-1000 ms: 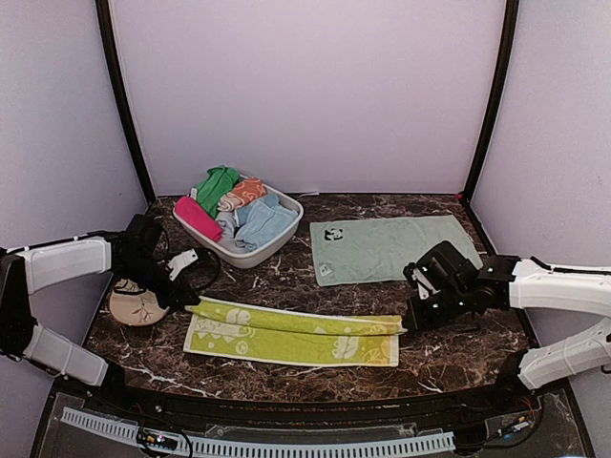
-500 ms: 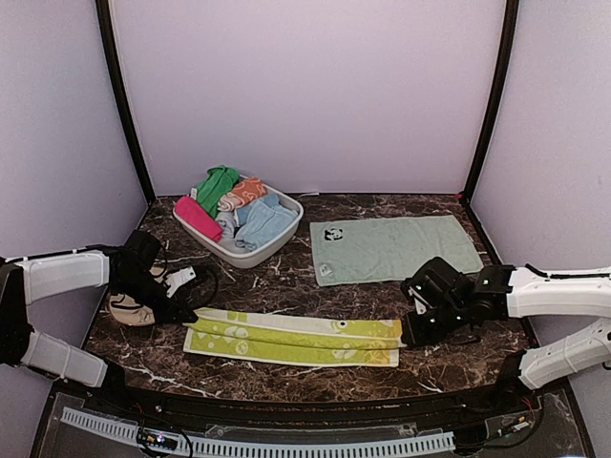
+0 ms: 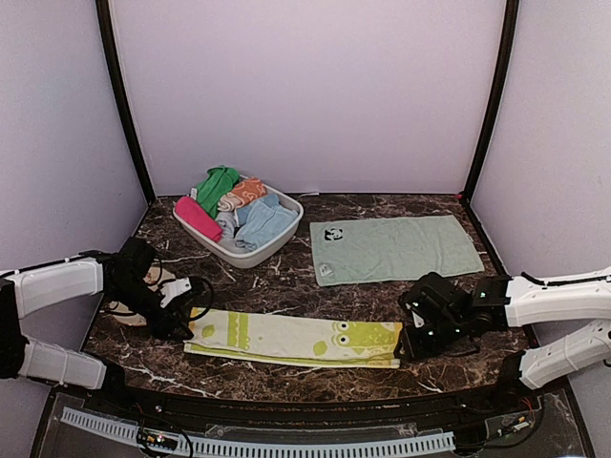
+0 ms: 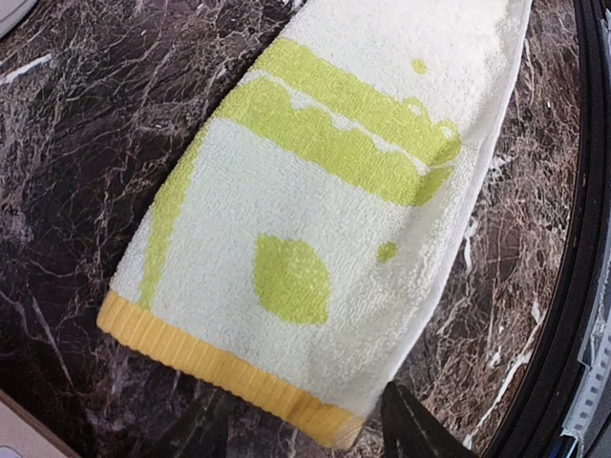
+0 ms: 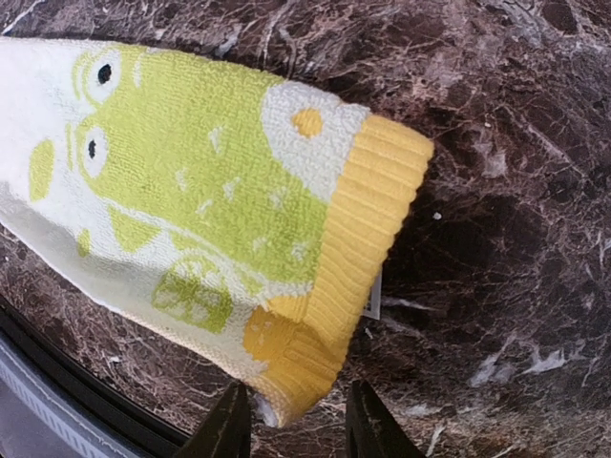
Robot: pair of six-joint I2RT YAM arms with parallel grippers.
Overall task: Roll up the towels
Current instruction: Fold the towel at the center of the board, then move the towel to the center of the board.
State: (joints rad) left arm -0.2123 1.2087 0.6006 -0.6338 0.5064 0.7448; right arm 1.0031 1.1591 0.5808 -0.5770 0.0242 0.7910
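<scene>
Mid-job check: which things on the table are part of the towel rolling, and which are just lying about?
Job:
yellow-lime towel, folded into a long strip
pale mint towel, spread flat, farther back on the right
left pincer and right pincer, one at each end of the strip

Lying about:
white basket, far left, holding bundled cloths

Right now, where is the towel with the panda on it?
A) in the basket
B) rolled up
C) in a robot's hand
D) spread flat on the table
D: the mint panda towel lies spread flat on the dark table.
</scene>
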